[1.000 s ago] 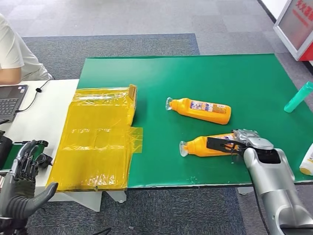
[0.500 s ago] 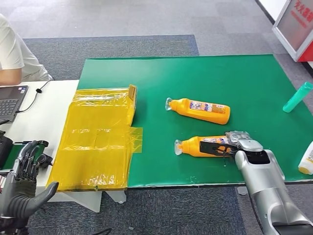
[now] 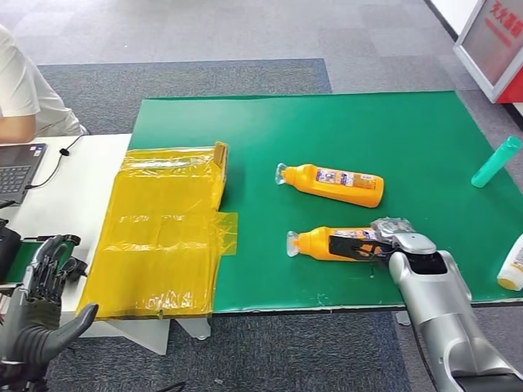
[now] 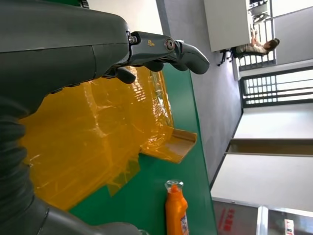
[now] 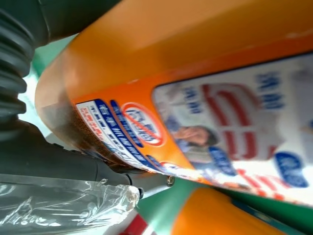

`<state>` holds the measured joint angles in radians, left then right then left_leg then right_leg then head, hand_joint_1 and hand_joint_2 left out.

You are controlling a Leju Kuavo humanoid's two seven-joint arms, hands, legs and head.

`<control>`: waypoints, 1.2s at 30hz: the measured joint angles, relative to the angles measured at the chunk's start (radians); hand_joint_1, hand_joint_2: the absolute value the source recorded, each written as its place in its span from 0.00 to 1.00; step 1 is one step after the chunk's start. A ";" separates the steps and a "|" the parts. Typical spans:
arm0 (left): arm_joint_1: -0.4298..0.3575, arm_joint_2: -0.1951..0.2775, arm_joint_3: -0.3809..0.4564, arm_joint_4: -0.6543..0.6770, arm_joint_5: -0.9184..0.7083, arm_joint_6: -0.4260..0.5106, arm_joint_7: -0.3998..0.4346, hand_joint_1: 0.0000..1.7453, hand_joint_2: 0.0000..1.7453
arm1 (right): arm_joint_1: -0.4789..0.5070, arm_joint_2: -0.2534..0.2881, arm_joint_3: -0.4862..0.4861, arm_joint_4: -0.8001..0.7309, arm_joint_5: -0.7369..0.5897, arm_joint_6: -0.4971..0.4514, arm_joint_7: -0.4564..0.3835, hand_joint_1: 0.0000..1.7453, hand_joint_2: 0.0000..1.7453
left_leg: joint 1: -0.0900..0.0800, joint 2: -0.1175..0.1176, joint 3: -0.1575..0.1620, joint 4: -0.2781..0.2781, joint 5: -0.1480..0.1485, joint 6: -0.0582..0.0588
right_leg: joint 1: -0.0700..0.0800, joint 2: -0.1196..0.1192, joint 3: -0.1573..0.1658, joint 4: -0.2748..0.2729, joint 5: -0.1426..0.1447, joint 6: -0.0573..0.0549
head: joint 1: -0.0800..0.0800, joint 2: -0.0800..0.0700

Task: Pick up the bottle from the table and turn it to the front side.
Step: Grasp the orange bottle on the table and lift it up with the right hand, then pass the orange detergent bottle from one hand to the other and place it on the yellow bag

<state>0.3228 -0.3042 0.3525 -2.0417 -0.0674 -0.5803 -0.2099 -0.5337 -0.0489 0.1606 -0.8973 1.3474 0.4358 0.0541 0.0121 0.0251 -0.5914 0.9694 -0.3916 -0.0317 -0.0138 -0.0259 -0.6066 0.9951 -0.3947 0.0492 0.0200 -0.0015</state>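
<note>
On my left, the left robot hand (image 3: 38, 306) hangs idle well above tabletop height, fingers spread and holding nothing, with yellow film (image 3: 163, 229) just ahead of it. On my right, the right robot hand (image 3: 376, 238) grips the bottle (image 3: 320, 242), fingers wrapped over its body, cap pointing away to its left. I judge the grip should stay firm round the middle before lifting, then roll slowly so the label faces front without slipping. A second orange bottle (image 3: 333, 184) lies just beyond. The tabletop (image 3: 370, 122) is green; grey carpet surrounds it.
</note>
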 joint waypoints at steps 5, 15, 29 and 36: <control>0.000 0.000 -0.001 0.001 0.005 0.000 0.001 0.00 1.00 | 0.070 0.054 -0.001 -0.097 -0.145 -0.062 -0.043 1.00 1.00 | 0.002 0.001 0.000 0.000 0.000 -0.002 | 0.002 0.000 -0.001 0.000 0.000 -0.001 | 0.000 0.000; -0.003 0.000 -0.056 0.000 0.039 0.027 0.009 0.00 1.00 | 0.301 0.175 0.022 -0.405 -0.594 -0.118 -0.104 1.00 1.00 | 0.004 0.000 -0.004 0.000 -0.001 -0.003 | 0.004 0.000 -0.004 0.000 -0.003 -0.003 | 0.000 0.000; -0.095 0.049 -0.323 0.032 0.127 0.202 0.065 0.00 1.00 | 0.447 0.266 0.120 -0.622 -1.062 -0.163 -0.192 1.00 1.00 | 0.004 0.000 -0.005 0.000 -0.001 -0.003 | 0.004 0.000 -0.005 0.000 -0.003 -0.003 | 0.000 0.000; -0.134 0.081 -0.463 0.122 0.165 0.216 0.067 0.00 1.00 | 0.475 0.271 0.212 -0.633 -1.096 -0.251 -0.205 1.00 1.00 | 0.004 0.000 -0.005 0.000 -0.001 -0.003 | 0.004 0.000 -0.005 0.000 -0.003 -0.003 | 0.000 0.000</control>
<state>0.1893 -0.2229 -0.1107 -1.9202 0.0973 -0.3641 -0.1426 -0.0585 0.2224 0.3724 -1.5307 0.2515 0.1847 -0.1513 0.0156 0.0256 -0.5966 0.9694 -0.3930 -0.0351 -0.0103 -0.0260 -0.6119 0.9955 -0.3977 0.0465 0.0200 -0.0015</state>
